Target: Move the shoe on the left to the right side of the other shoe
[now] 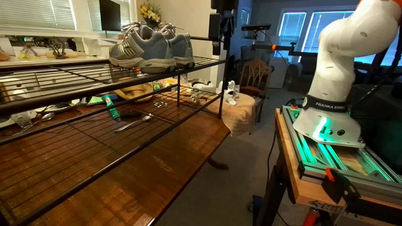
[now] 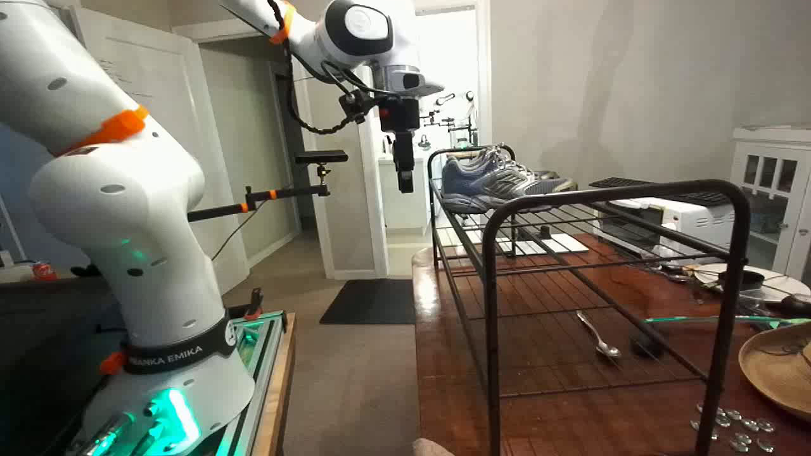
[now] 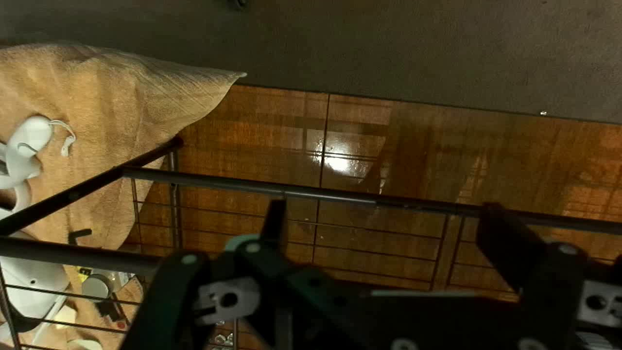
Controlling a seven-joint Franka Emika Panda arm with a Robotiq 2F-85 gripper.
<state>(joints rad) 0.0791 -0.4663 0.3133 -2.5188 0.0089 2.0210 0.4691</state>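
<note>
Bare wire on the upper shelf of the dark metal 2-tier rack (image 1: 78, 90) leaves room on either side of the 2 grey-blue mesh running shoes (image 1: 154, 48). They stand close side by side; any gap between them is hidden. An arched dark tubular end rail (image 2: 633, 190) rises above the shelf, blocking a low pass from that end. Open air separates the shoes from the black 2-finger gripper (image 2: 405, 183); in the wrist view, a long dark rail (image 3: 335, 195) crosses behind its spread fingers (image 3: 274, 223).
</note>
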